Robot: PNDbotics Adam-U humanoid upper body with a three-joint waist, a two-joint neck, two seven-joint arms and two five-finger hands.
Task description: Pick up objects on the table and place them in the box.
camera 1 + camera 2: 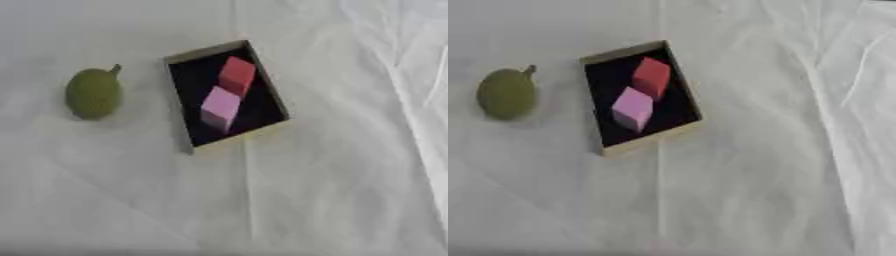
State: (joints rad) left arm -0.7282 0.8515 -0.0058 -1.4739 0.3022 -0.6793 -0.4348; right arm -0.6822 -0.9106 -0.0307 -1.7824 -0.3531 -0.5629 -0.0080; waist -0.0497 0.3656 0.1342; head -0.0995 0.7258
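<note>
We are seeing neither hand, so finger state is unknown. The green fruit [93, 93] is lying on the white cloth [262, 200] left of the box [276, 97], well apart, stem pointing away. We judge the left arm nearer.

Pretty soft, even lighting overall, nothing blown out. Both views are blurry, edges all mushy. The white cloth [332, 190] looks greyish with faint crease shading. The green fruit [94, 93] throws a weak shadow below-left, and the box [194, 142] interior reads near black.
</note>
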